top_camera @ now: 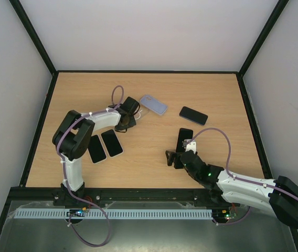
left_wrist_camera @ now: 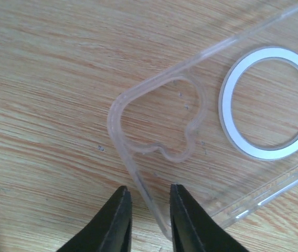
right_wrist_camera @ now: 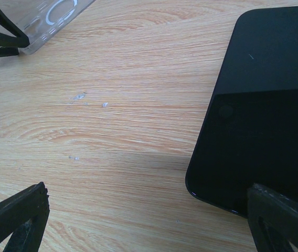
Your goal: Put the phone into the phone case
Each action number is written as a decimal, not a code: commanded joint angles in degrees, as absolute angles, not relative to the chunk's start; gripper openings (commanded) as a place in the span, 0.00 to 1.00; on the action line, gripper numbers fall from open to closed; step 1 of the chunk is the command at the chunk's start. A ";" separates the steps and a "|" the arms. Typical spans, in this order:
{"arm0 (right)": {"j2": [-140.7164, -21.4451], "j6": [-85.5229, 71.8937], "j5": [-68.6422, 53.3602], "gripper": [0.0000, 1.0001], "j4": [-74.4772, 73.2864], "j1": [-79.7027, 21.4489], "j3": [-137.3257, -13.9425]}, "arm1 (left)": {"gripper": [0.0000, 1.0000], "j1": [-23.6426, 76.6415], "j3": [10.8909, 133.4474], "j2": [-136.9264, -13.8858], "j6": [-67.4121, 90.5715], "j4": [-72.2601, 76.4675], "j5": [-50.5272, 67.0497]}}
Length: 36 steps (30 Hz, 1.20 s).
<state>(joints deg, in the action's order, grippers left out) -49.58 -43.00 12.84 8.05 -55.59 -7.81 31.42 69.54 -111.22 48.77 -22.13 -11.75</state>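
left arm reaches to the clear case, jaws astride its edge

Wooden table. Clear case flat, far middle. Black phone just right of it. Another phone nearer. Two more phones side by side, left.
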 commanded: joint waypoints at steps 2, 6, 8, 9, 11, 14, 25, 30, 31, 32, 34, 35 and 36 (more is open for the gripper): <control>-49.53 -43.72 14.68 0.99 8.79 -55.74 -7.32 | 0.19 31.01 66.16 -111.12 47.44 -23.16 -11.34; -49.32 -43.93 14.84 0.99 8.69 -55.73 -7.26 | 0.14 31.02 62.25 -108.43 45.98 -22.38 -11.58; -49.23 -43.94 14.90 0.99 8.62 -55.80 -7.27 | 0.10 31.07 60.52 -107.04 44.59 -22.04 -11.85; -49.22 -43.97 14.94 0.99 8.60 -55.78 -7.22 | 0.09 31.23 59.65 -106.25 43.84 -21.90 -12.06; -49.13 -44.03 14.99 0.99 8.61 -55.77 -7.26 | 0.07 31.61 58.22 -104.77 42.30 -22.04 -12.50; -48.97 -44.01 15.03 0.99 8.60 -55.75 -7.18 | 0.04 32.78 56.06 -102.53 39.83 -22.05 -13.24; -44.64 -43.58 14.72 0.99 8.70 -55.74 -5.93 | 0.03 45.70 55.33 -98.69 26.41 -23.16 -19.87; -42.16 -43.49 14.85 0.99 8.40 -55.73 -5.21 | 0.03 50.64 56.28 -100.11 20.42 -24.11 -21.55; -41.78 -43.50 14.85 0.99 8.35 -55.72 -5.07 | 0.03 51.27 56.33 -100.56 18.84 -24.35 -22.11; -41.44 -43.44 14.97 0.99 8.35 -55.74 -5.00 | 0.03 51.91 56.34 -100.82 17.77 -24.30 -22.67; -40.96 -43.42 15.26 0.98 7.99 -55.77 -5.12 | 0.03 53.10 55.90 -101.16 15.14 -23.53 -23.00; -40.81 -43.46 15.41 0.98 7.50 -55.77 -5.36 | 0.03 53.57 55.51 -101.18 14.19 -23.01 -23.39; -40.72 -43.57 15.54 0.98 6.77 -55.76 -5.85 | 0.03 53.74 55.27 -101.11 13.08 -22.41 -23.23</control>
